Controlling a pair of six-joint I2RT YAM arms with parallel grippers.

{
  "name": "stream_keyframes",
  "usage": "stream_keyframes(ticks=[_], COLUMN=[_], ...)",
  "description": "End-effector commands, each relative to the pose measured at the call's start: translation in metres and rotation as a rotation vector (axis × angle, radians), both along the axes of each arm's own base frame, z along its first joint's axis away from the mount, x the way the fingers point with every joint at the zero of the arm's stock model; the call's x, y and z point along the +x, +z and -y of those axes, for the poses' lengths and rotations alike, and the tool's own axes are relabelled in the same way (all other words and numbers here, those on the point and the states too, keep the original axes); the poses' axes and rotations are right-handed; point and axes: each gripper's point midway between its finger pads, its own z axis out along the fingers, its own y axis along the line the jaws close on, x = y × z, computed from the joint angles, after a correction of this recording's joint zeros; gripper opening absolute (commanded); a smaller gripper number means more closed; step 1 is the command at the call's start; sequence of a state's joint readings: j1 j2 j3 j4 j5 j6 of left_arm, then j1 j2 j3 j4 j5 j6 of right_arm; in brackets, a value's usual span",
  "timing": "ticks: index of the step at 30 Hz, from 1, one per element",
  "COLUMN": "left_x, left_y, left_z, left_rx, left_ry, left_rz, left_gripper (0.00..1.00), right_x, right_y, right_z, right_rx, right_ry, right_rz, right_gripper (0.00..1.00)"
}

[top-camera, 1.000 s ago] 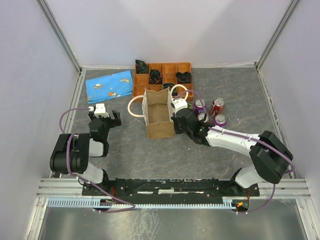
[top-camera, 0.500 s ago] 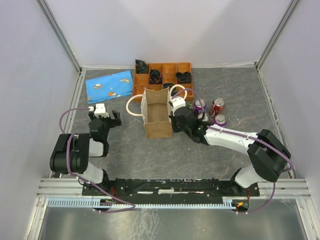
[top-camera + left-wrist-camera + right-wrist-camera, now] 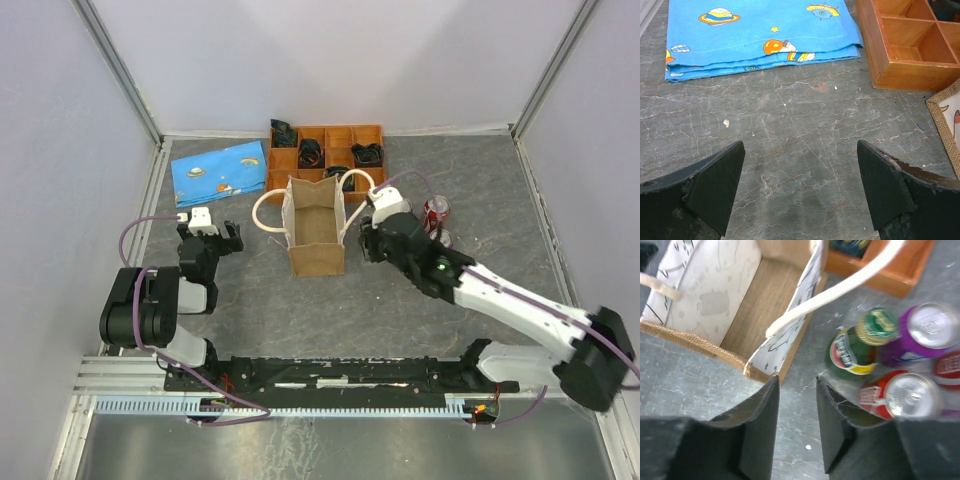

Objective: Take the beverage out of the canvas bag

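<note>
The canvas bag stands upright mid-table, its mouth facing up. In the right wrist view the canvas bag shows white lining and a bare brown floor, and a cream handle arcs over its right wall. Just right of it stand several beverages: a green bottle with a gold cap, a purple can and a red can. My right gripper hovers between the bag's near right corner and the drinks, open a little and holding nothing. My right gripper covers most of the drinks from above. My left gripper rests open over bare table.
An orange-brown compartment tray with dark items sits behind the bag. A flat blue patterned pouch lies at the back left. A red can shows beyond the right arm. Frame rails border the table.
My right gripper has gone from shut to open and drawn up and slightly right, away from the bag's right wall. The bag slid a little to the left. The left arm stayed still.
</note>
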State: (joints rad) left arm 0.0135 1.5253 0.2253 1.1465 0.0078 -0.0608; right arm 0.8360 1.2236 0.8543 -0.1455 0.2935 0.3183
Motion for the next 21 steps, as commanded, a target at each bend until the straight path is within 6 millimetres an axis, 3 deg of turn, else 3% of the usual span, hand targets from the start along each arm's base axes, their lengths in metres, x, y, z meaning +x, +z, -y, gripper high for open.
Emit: stream_keyframes(ticks=[1,4,6,14,21], left_x=[0.005,0.005,0.005,0.005,0.005], left_y=[0.014,0.013,0.014,0.013,0.013], left_z=[-0.002,-0.002,-0.002,-0.002,-0.002], left_rx=[0.041,0.041,0.041,0.041,0.041], left_ry=[0.0,0.0,0.0,-0.001,0.0], left_rz=[0.05,0.049,0.05,0.048,0.049], left_gripper=[0.99,0.99,0.99,0.99,0.99], right_x=[-0.004,-0.003,0.001,0.021,0.046], right_y=[0.053,0.082,0.096,0.129,0.127], right_z=[0.049,0.079,0.103,0.224,0.294], right_rx=[-0.028,-0.042,-0.062,0.077,0.132], right_ry=[-0.113,-0.211,-0.307,-0.756,-0.937], right_rz=[0.156,0.256,0.311,0.418,0.374], right_gripper=[0.54,0.86,0.95,0.99,0.99])
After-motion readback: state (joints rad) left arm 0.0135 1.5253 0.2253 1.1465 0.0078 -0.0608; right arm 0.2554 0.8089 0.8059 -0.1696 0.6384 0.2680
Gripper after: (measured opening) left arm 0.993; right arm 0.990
